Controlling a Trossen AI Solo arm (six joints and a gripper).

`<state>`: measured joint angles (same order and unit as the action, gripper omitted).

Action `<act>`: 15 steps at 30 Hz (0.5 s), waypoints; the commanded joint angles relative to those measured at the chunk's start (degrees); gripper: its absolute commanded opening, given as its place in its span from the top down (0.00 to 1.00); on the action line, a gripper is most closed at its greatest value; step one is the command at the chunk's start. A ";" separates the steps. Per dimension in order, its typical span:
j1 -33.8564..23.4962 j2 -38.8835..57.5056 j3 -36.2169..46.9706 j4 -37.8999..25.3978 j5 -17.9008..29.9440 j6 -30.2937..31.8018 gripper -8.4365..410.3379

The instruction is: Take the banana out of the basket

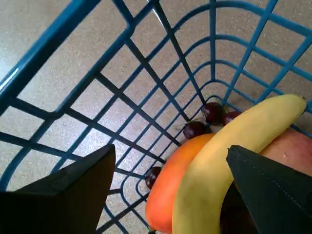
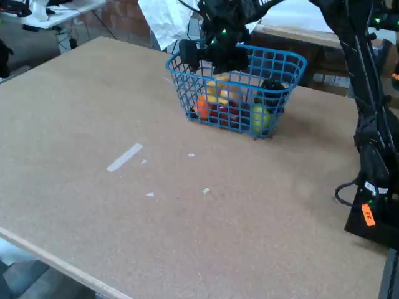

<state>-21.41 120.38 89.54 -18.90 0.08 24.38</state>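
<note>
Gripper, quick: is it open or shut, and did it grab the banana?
Gripper: open, holding nothing; its fingers straddle the banana inside the basket.

Table (image 2: 262,205): flat, light brown, speckled surface.
Basket (image 2: 283,62): blue wire-grid, stands on table's far side.
Tape strip (image 2: 124,157): white, lies mid-table, small white scraps (image 2: 206,190) nearby.

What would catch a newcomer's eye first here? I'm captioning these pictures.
The blue basket at the table's far side, with the gripper reaching in. Up close, the yellow banana lies across an orange fruit, between the open fingers, dark cherries behind.
</note>
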 commanded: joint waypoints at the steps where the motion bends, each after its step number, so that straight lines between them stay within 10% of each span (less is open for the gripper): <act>1: 0.00 -0.04 -0.07 -0.52 0.09 1.60 0.22; 15: -0.02 -0.02 -0.09 -3.58 2.95 3.28 0.22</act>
<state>-21.43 120.36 89.45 -21.43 1.98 27.00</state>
